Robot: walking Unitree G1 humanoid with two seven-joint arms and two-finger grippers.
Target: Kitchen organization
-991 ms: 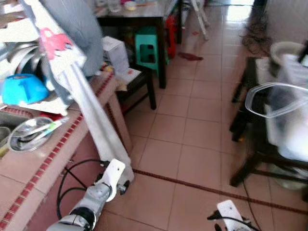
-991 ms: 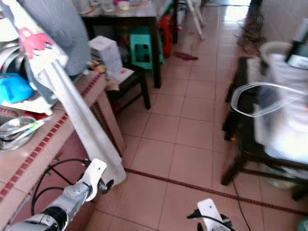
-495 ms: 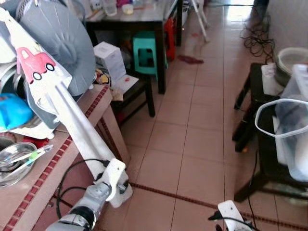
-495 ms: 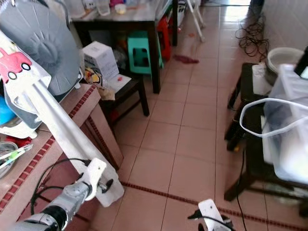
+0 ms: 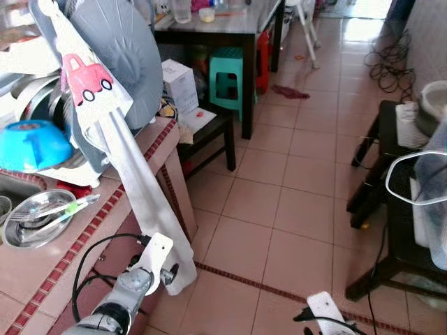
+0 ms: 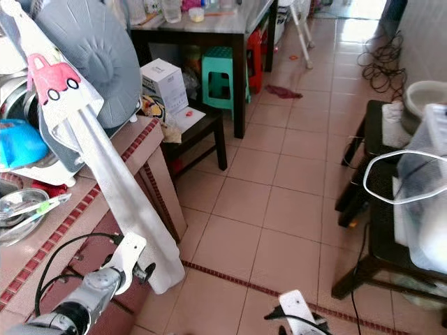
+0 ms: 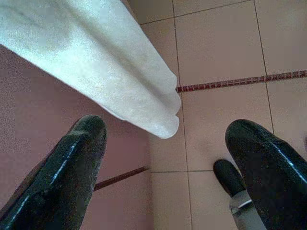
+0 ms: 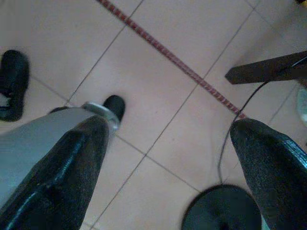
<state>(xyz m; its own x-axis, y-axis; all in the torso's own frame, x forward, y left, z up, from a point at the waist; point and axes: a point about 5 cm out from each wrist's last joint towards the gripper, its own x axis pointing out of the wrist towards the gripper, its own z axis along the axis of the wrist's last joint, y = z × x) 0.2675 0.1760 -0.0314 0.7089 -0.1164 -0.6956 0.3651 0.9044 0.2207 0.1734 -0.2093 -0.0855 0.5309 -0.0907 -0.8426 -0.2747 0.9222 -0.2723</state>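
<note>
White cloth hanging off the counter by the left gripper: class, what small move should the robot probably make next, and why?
Probably ease the left gripper up toward the white cloth. Its fingers are open and the cloth's hanging end sits just above the gap, ungrasped. The right gripper hangs open over bare floor tiles.

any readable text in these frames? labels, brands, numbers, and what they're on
No text can be read.
White box by the dark table: faint print on its side, too blurred to read.
White cloth hanging off the counter: a red car picture, no words.
Blue bowl, metal bowl, green stool: no markings visible.
</note>
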